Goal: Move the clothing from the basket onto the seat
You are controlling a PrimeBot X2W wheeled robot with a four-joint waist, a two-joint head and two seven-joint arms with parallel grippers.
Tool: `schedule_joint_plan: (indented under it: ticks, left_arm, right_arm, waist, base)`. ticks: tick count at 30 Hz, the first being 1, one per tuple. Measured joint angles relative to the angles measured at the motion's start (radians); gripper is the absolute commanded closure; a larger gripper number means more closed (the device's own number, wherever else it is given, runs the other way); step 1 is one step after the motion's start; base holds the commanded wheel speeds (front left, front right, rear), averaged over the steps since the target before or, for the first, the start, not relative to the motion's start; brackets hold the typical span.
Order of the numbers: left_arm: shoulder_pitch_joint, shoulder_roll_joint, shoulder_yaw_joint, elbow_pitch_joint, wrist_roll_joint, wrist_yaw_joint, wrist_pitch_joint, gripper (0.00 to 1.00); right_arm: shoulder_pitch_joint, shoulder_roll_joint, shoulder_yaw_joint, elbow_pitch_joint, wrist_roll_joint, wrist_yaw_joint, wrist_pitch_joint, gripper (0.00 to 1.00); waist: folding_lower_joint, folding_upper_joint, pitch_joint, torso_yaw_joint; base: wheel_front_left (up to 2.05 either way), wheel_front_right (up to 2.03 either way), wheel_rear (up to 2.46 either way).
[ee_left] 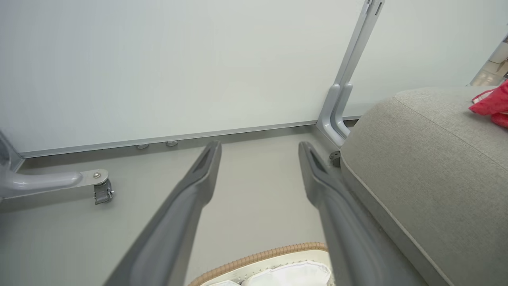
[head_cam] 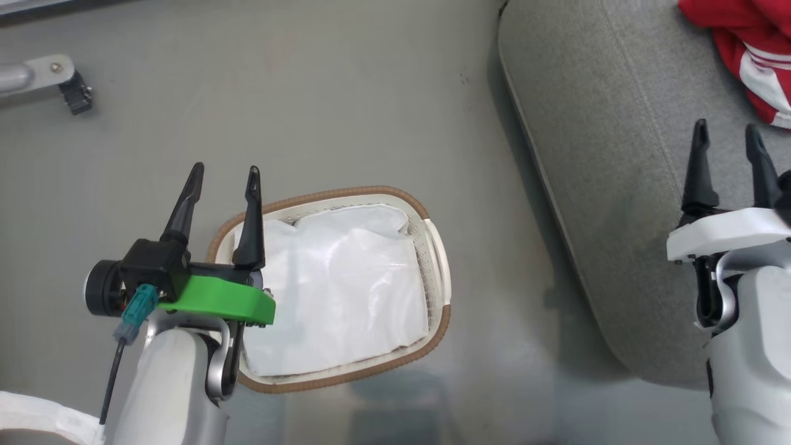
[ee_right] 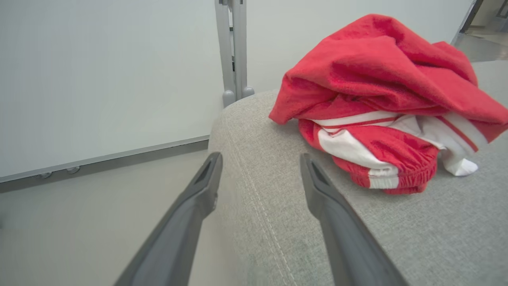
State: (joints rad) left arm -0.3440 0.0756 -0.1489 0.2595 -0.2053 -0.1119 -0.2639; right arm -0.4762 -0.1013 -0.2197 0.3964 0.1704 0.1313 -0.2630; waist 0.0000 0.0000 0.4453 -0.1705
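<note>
Light-grey upholstered seat cushion (ee_right: pixel 436 222) bears the bright-red, white-striped fabric garment (ee_right: pixel 381 91) just ahead-right of the open right hand (ee_right: pixel 260 158), nearer than the open left hand (head_cam: pixel 225 176) above the oval cream plastic basket (head_cam: pixel 435 247).

I read red clothing (ee_right: pixel 381 91) with white stripes and panels, a light-grey seat (head_cam: pixel 605 154), a cream-white perforated basket (head_cam: pixel 440 272) with brown woven-look rim and white liner (head_cam: pixel 340 290), a grey floor (head_cam: pixel 309 93), and dark-fingered grippers, the left gripper (head_cam: pixel 225 168) on a green mount (head_cam: pixel 216 300), the right gripper (head_cam: pixel 726 125) on a white one.
</note>
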Motion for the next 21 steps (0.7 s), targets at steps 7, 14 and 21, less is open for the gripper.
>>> schedule_joint_plan:
  ticks: [7, 14, 21]
  left_arm:
    - [0.04, -0.017, 0.079, 0.001, 0.036, 0.016, 0.0, 0.0]
    - [0.066, -0.023, 0.137, 0.007, 0.052, 0.024, 0.0, 0.0]
    - [0.09, -0.025, 0.151, 0.019, 0.056, 0.015, 0.0, 0.0]
  right_arm:
    - [0.003, 0.034, 0.104, -0.024, 0.009, 0.0, 0.0, 0.0]
    - [-0.008, 0.049, 0.187, -0.037, 0.022, 0.0, 0.0, 0.0]
    - [0.033, 0.053, 0.256, -0.05, 0.017, 0.0, 0.0, 0.0]
  waist:
    - [0.0, 0.0, -0.04, 0.074]
    - [0.0, 0.0, -0.083, 0.128]
    - [0.0, 0.0, -0.125, 0.162]
  base:
    - [0.0, 0.0, 0.0]
    - [0.0, 0.0, 0.0]
    - [0.0, 0.0, 0.0]
